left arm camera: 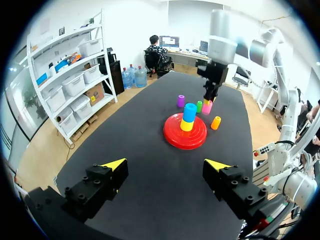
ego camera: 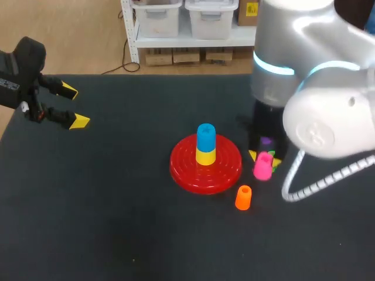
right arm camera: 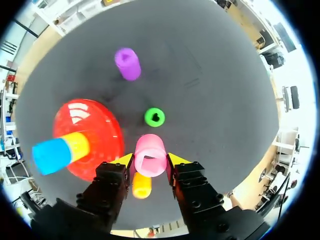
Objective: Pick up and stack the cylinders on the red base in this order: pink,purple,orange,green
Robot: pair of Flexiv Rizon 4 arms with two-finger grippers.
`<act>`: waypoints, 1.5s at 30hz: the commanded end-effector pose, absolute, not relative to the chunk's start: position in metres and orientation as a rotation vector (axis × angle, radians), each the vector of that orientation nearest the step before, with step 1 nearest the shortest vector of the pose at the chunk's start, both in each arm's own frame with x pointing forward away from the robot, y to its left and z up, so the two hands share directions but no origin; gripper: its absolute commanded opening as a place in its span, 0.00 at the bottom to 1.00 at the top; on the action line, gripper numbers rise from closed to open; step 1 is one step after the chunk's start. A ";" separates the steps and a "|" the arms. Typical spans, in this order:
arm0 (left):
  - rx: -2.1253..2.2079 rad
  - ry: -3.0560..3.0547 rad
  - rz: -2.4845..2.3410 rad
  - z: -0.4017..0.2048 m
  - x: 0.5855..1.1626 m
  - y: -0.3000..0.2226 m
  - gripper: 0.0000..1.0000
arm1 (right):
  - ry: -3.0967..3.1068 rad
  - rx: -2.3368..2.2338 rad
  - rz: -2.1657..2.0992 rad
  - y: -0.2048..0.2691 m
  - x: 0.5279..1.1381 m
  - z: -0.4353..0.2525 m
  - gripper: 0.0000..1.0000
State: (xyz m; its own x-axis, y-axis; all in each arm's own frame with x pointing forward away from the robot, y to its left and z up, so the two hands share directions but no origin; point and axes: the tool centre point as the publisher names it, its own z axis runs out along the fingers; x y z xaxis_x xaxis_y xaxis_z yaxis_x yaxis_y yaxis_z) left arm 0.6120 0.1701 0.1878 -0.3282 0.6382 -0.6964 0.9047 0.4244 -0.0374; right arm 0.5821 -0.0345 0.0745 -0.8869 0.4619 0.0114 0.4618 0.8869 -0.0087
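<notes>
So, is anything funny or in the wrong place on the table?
Yes. The red base already carries a yellow cylinder with a blue cylinder on top, and neither colour is in the stacking order. The pink cylinder, meant to go first, is held in the right tool beside the base. Nothing looks tipped or broken.

L arm hangs back at far left, left gripper (ego camera: 73, 107) wide open, tips well apart. R arm points straight down, right gripper (right arm camera: 150, 159) w/ both fingers pressing the pink cylinder (right arm camera: 150, 152) between them.
</notes>
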 end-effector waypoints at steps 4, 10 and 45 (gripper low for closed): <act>1.299 2.075 -0.574 0.187 0.613 0.170 1.00 | -3.047 -0.696 -0.060 -0.009 0.607 0.139 0.00; 1.299 2.075 -0.574 0.187 0.613 0.170 1.00 | -3.077 -0.633 -0.070 0.025 0.636 0.154 0.00; 1.299 2.075 -0.574 0.187 0.613 0.170 1.00 | -3.101 -0.406 0.020 0.083 0.640 0.145 0.00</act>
